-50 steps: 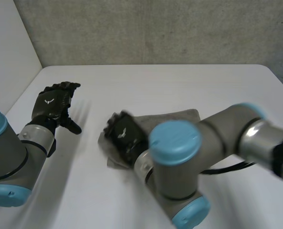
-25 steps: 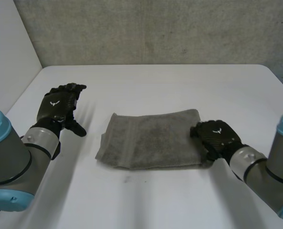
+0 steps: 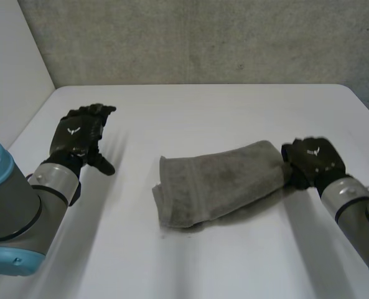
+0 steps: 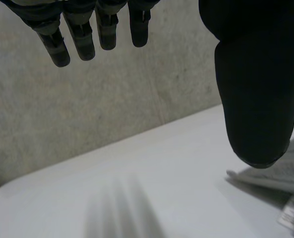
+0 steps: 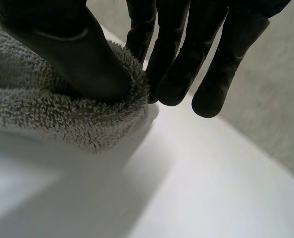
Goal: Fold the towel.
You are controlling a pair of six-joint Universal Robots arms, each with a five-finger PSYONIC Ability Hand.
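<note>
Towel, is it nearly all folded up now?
Partly. Done: the grey terry towel lies doubled in layers on the white table. In hand: the black right hand pinches its end between thumb and fingers. The black left hand hangs open, apart from it. Left: it looks rumpled, so probably another fold and smoothing.

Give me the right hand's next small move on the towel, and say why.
Probably lift the pinched end and carry it across toward the other end. The right hand pinches one end of the towel between thumb and fingers; the left hand hangs open, apart from it.
</note>
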